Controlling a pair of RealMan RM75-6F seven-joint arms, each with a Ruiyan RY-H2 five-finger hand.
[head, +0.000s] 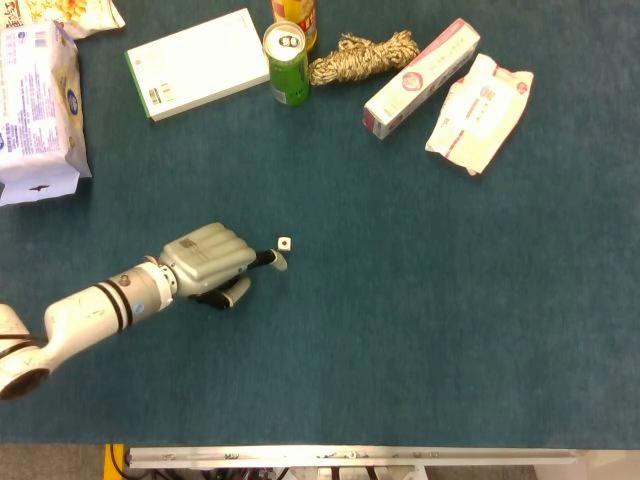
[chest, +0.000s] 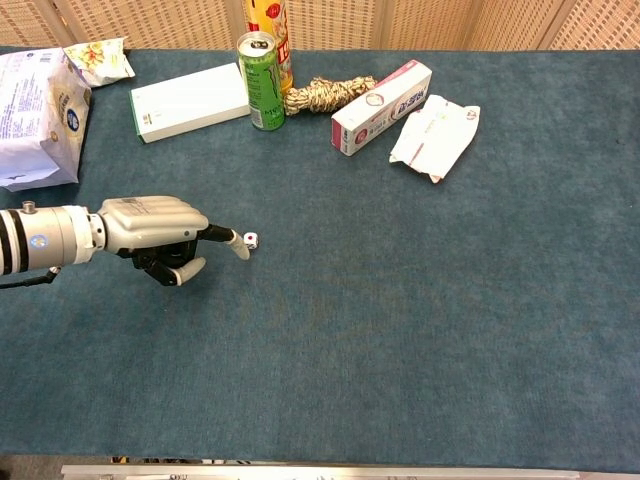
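Just left of the frame's middle, the left hand (head: 208, 263) lies low over the blue table (head: 400, 320), knuckles up, its forearm running off toward the lower left corner. One finger stretches out toward the small white die (head: 284, 243), and its tip sits just beside the die, below and slightly left of it in the head view; the chest view shows the same fingertip right up against the die (chest: 251, 240), though contact cannot be told for sure. The other fingers (head: 232, 295) are curled under the palm. Nothing is held: the hand is drawn together except for that one pointing finger and the thumb, which stands out with an open gap between them.

Along the upper edge of the frame, well apart from the hand, lie a white flat box (head: 198, 62), a green can (head: 287, 63) standing upright with a yellow can (head: 296, 14) behind it, a coil of rope (head: 364, 56), a long pink-and-white carton (head: 422, 76) and a white wipes pack (head: 480, 110). At the upper left sit a white-and-blue bag (head: 36, 105) and a snack packet (head: 70, 14).

The right hand shows in neither view.
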